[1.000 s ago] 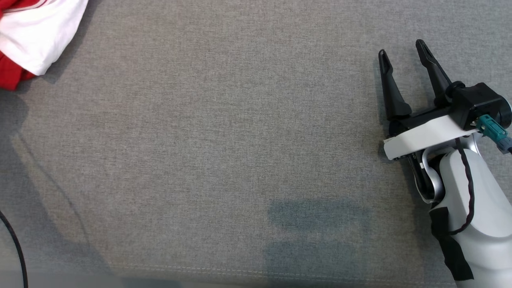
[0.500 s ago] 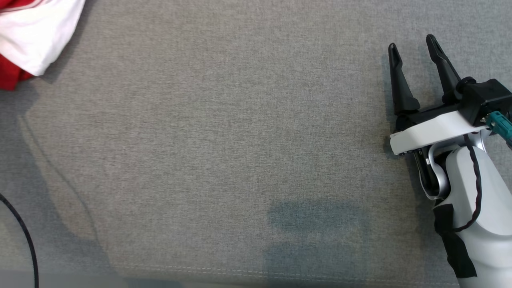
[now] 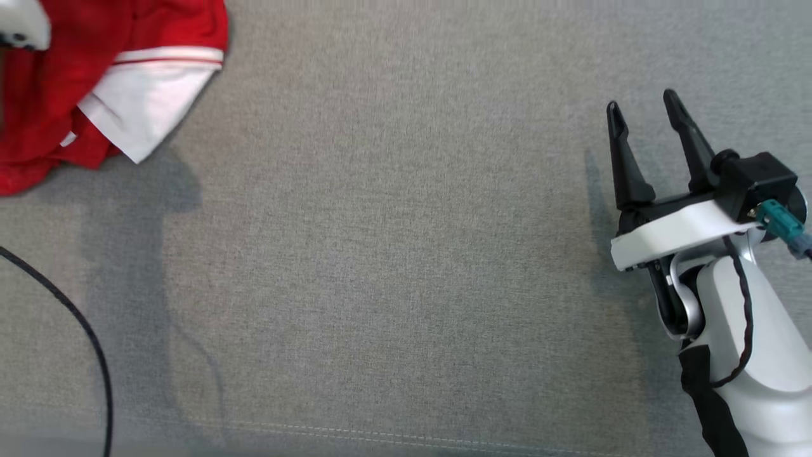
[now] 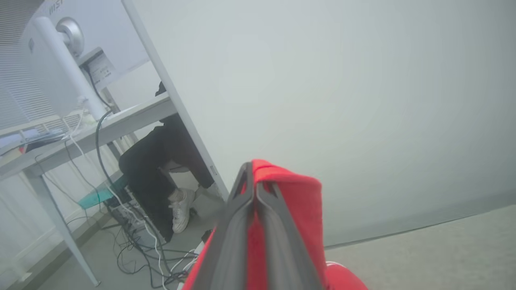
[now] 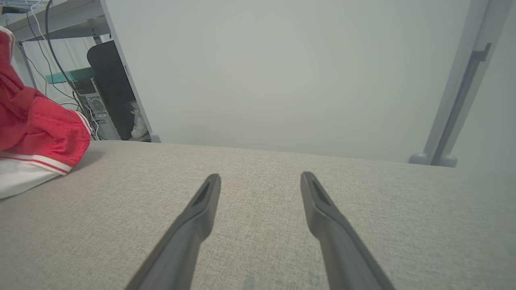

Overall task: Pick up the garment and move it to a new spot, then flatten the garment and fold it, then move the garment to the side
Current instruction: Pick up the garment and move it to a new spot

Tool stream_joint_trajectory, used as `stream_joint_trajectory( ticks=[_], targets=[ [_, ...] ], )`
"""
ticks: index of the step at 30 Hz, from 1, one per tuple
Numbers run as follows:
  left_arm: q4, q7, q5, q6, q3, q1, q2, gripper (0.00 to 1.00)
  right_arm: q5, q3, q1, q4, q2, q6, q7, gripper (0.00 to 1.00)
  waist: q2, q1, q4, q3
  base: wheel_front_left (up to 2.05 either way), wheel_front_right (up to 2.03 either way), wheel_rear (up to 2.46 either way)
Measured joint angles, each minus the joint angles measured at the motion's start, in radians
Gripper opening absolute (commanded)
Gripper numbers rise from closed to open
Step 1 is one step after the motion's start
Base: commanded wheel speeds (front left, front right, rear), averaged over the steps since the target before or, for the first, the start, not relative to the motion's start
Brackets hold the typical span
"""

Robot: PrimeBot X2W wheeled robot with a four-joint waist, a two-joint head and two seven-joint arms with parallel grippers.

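1. Half a second ago you had only a corner of the garment (image 3: 95, 76) at the upper left edge of the head view. It has since come well inward. You now see red cloth with a white striped band, though the top and left edges still cut it off.
2. Your left gripper (image 4: 253, 177) has its jaws pressed together on the garment. Red cloth sits between them, drapes over the tips and hangs down their right side. The bottom edge cuts off both the fingers and the cloth.
3. Your right gripper (image 3: 642, 105) has its jaws spread wide with nothing between them, above the grey fabric surface (image 3: 393, 222). The tips do not touch it.
4. Well to the left of those open jaws, the garment's white part rests on the surface. Its red part rises and runs out of frame.
5. A black cable (image 3: 82, 330) curves along the lower left of the head view, with both ends out of frame. A pale rounded piece (image 3: 22, 25) at the top left corner is mostly cut off, and you cannot tell what it is.
6. Far beyond the left jaws stands a pale panel (image 4: 342, 100). To its left is a desk (image 4: 121, 119) with a monitor (image 4: 24, 60). Under the desk are tangled cables (image 4: 141, 249), a leg (image 4: 157, 161) in dark trousers and a white shoe (image 4: 179, 209). The panel hides the rest of the person.
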Motion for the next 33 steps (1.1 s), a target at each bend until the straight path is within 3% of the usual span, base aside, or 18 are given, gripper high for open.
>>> stream_joint_trajectory(
  ticks=[8,17,25,33],
  targets=[
    [-0.236,-0.005,-0.012,-0.054,-0.029,0.056,-0.094,0.0,0.011,-0.002,0.046,0.011,0.016,0.0,0.0,1.0,0.0,0.0,-0.027,-0.1,0.0,0.0,0.0],
    [-0.312,0.017,-0.043,-0.105,-0.126,0.054,-0.207,0.0,0.035,-0.001,0.081,0.017,0.024,0.0,0.0,1.0,0.0,0.0,-0.102,-0.165,0.0,0.0,0.0],
    [-0.252,0.023,-0.067,-0.111,-0.173,0.073,-0.258,0.0,0.042,0.003,0.091,0.016,0.029,0.0,0.0,1.0,0.0,0.0,-0.191,-0.182,0.0,0.0,0.0],
    [-0.102,0.004,-0.095,-0.106,-0.178,0.244,-0.277,0.0,0.052,0.006,0.091,0.015,0.03,0.0,0.0,1.0,0.0,0.0,-0.224,-0.161,0.0,0.0,0.0]
  ],
)
